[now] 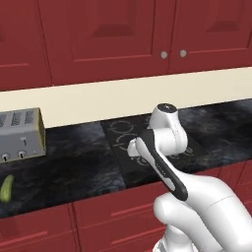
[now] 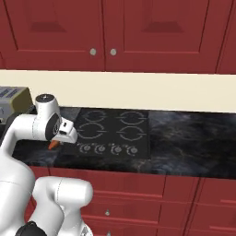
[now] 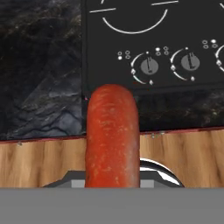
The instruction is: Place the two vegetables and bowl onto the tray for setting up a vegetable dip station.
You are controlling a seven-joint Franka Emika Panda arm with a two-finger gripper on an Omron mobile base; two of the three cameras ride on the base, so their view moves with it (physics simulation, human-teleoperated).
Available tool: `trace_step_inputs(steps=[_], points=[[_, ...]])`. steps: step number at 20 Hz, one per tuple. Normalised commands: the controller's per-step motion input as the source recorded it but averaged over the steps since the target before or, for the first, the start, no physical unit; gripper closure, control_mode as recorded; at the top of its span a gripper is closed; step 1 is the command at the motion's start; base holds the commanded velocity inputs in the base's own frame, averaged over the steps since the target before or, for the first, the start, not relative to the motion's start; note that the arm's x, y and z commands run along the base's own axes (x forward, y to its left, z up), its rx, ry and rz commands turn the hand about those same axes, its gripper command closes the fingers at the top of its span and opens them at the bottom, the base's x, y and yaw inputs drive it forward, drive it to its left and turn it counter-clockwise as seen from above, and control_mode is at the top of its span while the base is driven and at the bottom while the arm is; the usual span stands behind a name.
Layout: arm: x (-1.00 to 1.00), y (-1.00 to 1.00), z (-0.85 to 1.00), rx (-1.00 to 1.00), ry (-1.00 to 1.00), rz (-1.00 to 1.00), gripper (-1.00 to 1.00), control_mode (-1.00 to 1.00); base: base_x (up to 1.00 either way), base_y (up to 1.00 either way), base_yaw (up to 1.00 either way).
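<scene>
Dark marble bench [image 2: 193, 138] with inset cooktop [image 2: 110, 131] under red cabinets. Claw [image 2: 56, 142] clenched on carrot [image 3: 113, 138], presumably lifted for carrying trayward. Cucumber [image 1: 6, 188] at 9 o'clock beside toaster [image 1: 20, 133]. Tray's whereabouts unclear.

Dark red cabinet doors [image 2: 106, 32] hang above a cream backsplash [image 2: 138, 92]; the black marbled counter [image 2: 193, 138] holds a cooktop [image 2: 113, 129]; a silver toaster [image 1: 19, 134] stands far left.
</scene>
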Motion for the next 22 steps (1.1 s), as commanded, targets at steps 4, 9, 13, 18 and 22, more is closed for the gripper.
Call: trace_step_inputs(steps=[4,9,13,18,22], points=[[0.0,0.0,0.0,0.0,0.0,0.0,1.0,1.0,0.09,0.7,-0.1],[0.0,0.0,0.0,0.0,0.0,0.0,1.0,1.0,0.1,0.69,-0.12],[0.0,0.0,0.0,0.0,0.0,0.0,1.0,1.0,0.1,0.68,-0.12],[0.0,0.0,0.0,0.0,0.0,0.0,1.0,1.0,0.1,0.69,-0.1],[0.0,0.0,0.0,0.0,0.0,0.0,1.0,1.0,0.09,0.72,-0.05]])
